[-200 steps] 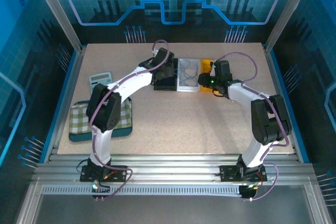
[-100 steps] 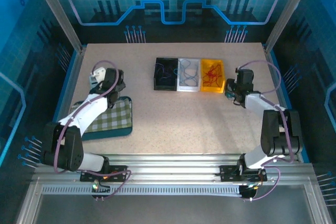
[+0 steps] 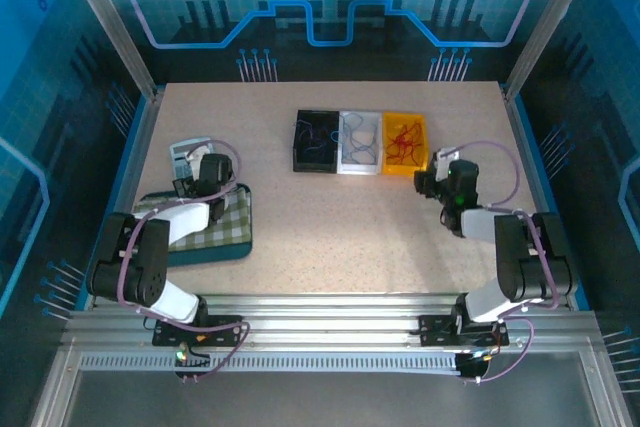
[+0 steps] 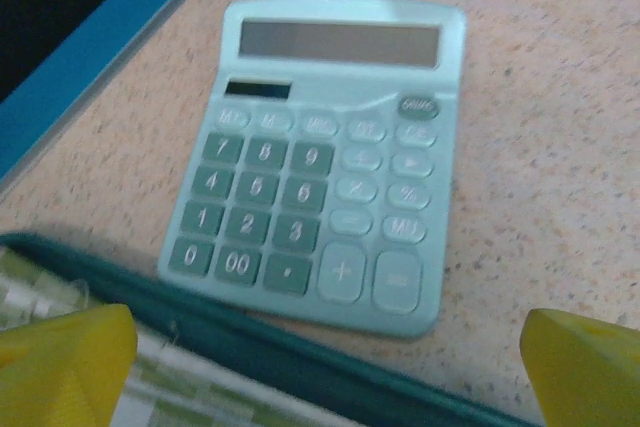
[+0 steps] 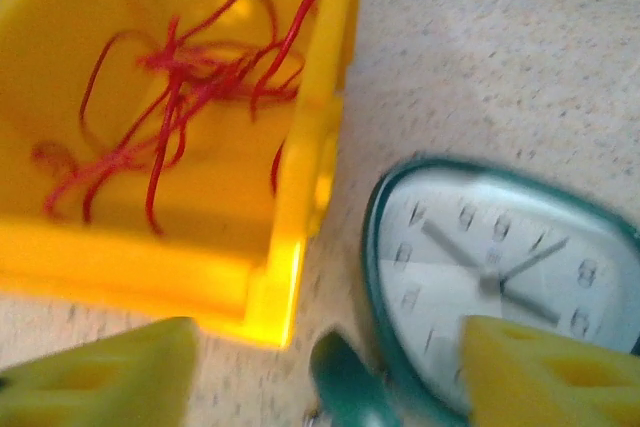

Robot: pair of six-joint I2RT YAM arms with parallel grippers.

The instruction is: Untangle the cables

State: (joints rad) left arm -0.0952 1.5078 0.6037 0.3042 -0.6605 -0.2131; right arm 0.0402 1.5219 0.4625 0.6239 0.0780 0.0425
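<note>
Your left gripper [image 4: 325,367] and right gripper [image 5: 325,377] both stood spread, holding nothing. The red cables [image 5: 180,77] lay loosely tangled in the yellow bin [image 5: 130,267]; they looked light, limp and snag-prone, so you would do best pinching one raised loop, not the knot.

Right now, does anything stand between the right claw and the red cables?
Only the yellow bin's near wall lies between the right claw and the red cables. The clock sits beside the bin, right of that line.
</note>
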